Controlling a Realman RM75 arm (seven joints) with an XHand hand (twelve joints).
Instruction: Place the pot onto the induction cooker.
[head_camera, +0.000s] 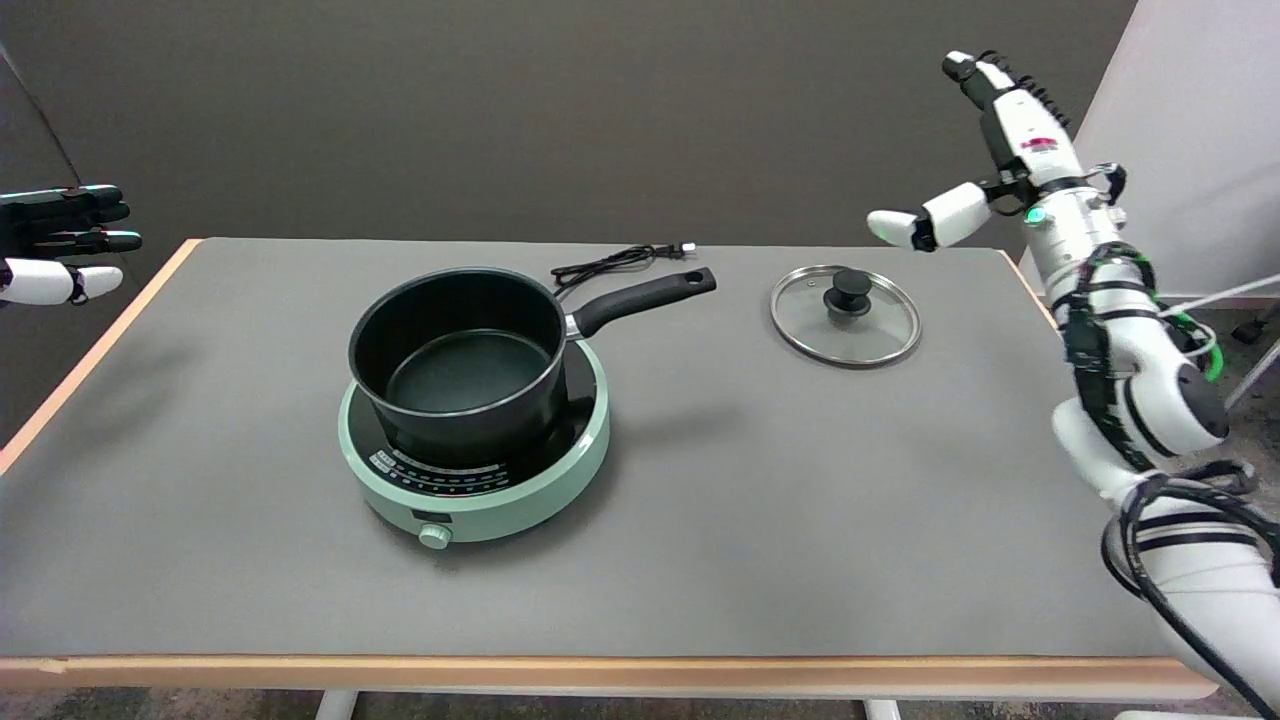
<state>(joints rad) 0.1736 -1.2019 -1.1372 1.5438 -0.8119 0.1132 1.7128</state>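
A black pot (458, 360) with a long black handle (645, 296) stands upright on the round pale-green induction cooker (475, 470), left of the table's middle. Its handle points to the back right. My right hand (1000, 150) hangs in the air over the table's far right corner, well away from the pot. Its fingers are stretched out, the thumb sticks out to the left, and it holds nothing.
A glass lid (846, 315) with a black knob lies flat at the back right, below and left of my hand. The cooker's black cord (620, 262) lies behind the pot. The idle left hand (60, 243) hovers at the far left edge.
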